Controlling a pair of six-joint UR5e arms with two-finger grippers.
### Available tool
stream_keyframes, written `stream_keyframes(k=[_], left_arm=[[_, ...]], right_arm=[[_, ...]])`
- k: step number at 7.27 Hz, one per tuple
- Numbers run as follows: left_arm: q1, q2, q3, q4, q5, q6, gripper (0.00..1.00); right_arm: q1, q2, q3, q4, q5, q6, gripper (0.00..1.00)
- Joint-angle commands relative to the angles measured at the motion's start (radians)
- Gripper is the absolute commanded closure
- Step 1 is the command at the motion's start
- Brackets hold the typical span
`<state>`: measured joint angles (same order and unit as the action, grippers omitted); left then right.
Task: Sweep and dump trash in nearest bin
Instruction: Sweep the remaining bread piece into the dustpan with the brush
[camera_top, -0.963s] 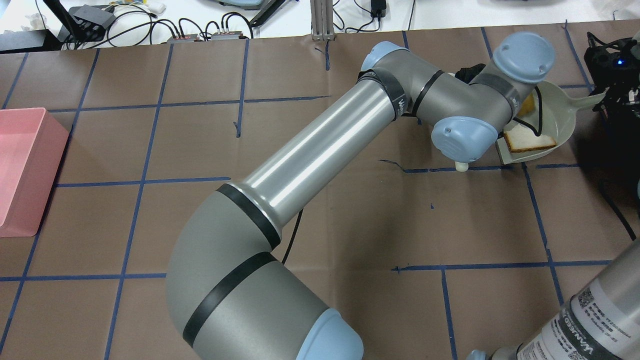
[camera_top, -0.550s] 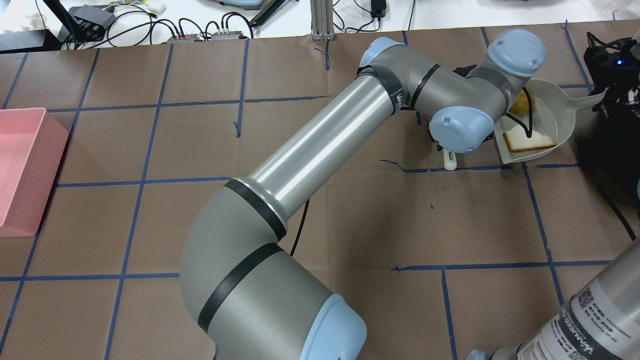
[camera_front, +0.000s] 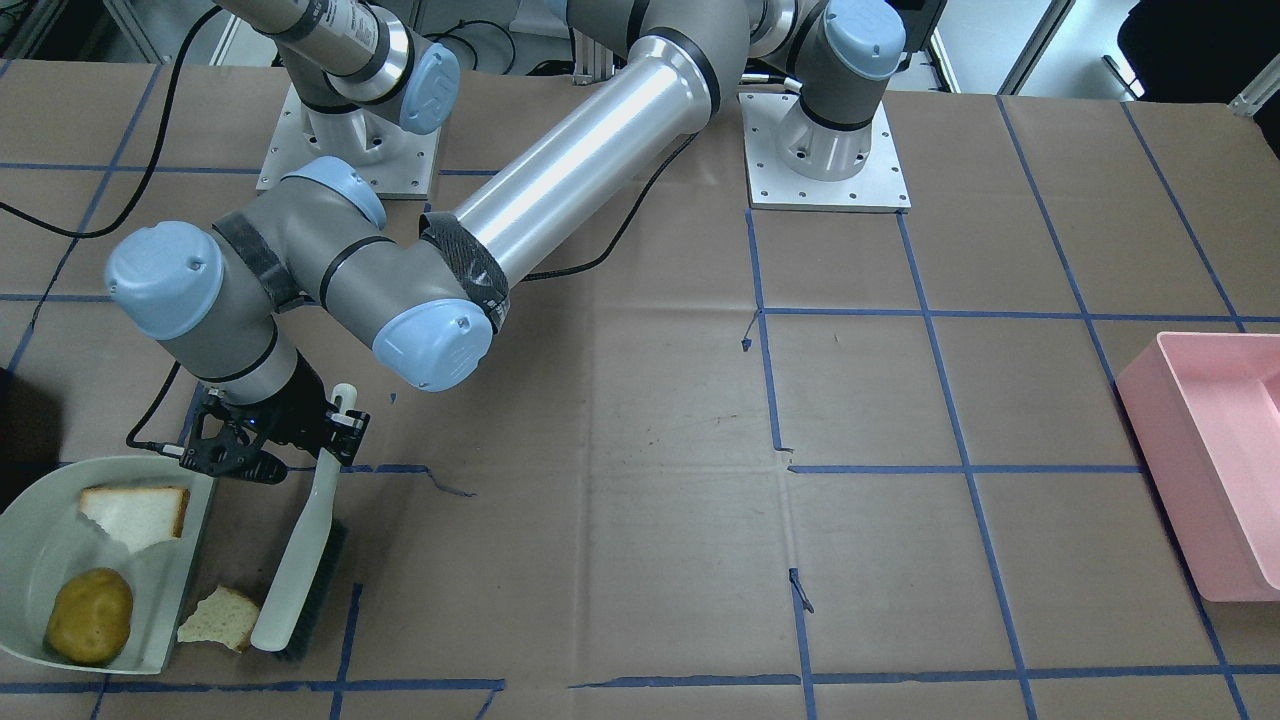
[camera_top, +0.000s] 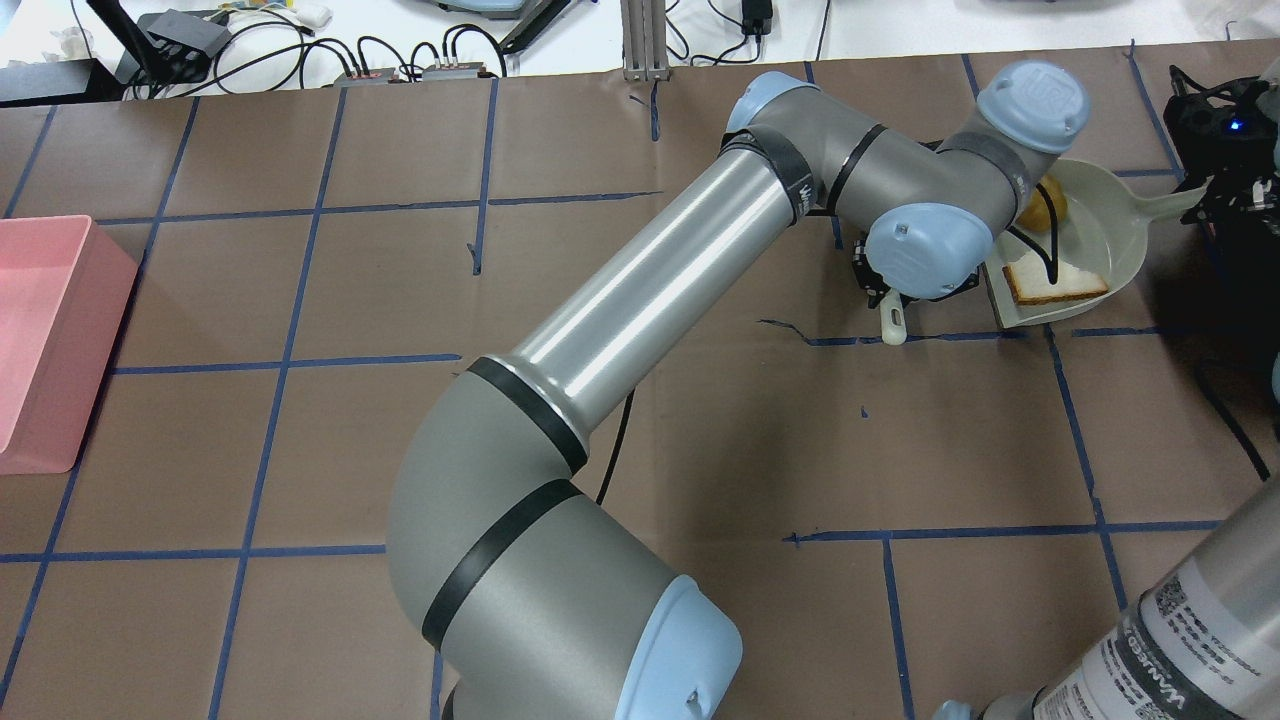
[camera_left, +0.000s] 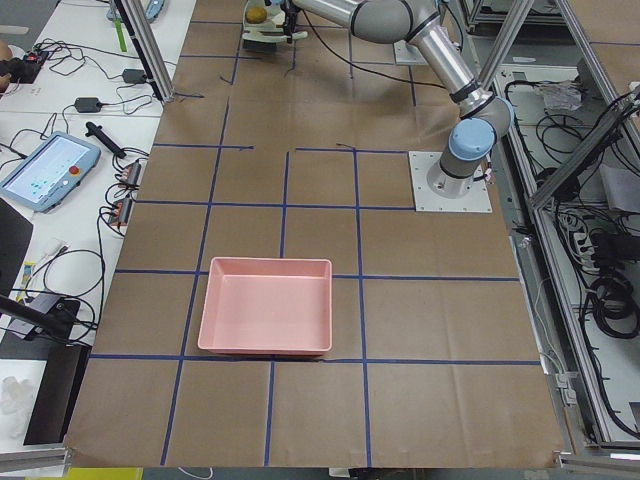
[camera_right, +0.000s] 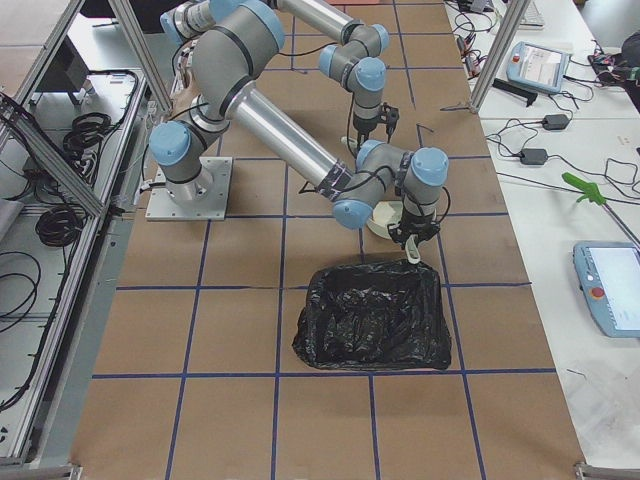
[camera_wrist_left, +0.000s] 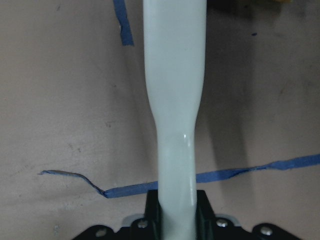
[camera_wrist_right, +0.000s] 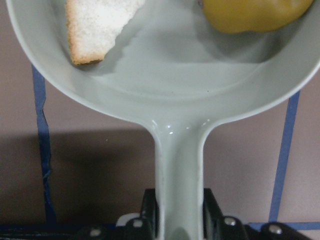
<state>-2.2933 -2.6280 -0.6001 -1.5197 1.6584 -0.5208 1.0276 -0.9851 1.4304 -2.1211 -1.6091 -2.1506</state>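
While stretched across, left gripper (camera_front: 335, 428) clamps the brush (camera_front: 298, 560) — wrist bent.

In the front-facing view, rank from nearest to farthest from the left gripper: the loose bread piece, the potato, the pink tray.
From the left gripper:
1. Loose bread piece, beside the brush.
2. Potato, in the dustpan.
3. Pink tray, far off at the view's right edge.

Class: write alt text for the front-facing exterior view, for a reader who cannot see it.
The robot's left pincer grips a white brush whose bristles sit beside a torn bread piece, just outside a pale green dustpan. The dustpan holds a bread slice and a potato-like lump; a pink tray sits at the view's right edge.
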Motion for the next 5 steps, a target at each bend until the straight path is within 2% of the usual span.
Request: stream_keyframes(k=[1,2,3,5], left_arm=[[-0.001,-0.013,0.013,0.006,-0.058,-0.002,1.00],[-0.002,-0.018,0.014,0.018,-0.131,-0.001,1.00],[-0.002,-0.021,0.020,0.060,-0.149,-0.001,1.00],[-0.009,-0.036,0.020,0.133,-0.317,0.004,1.00]], right_arm=[[0.000,0.000,0.001,0.001,0.011,0.000,1.00],[0.000,0.000,0.002,0.003,0.012,0.000,1.00],[0.000,0.000,0.002,0.003,0.014,0.000,1.00],[0.000,0.002,0.004,0.003,0.021,0.000,1.00]])
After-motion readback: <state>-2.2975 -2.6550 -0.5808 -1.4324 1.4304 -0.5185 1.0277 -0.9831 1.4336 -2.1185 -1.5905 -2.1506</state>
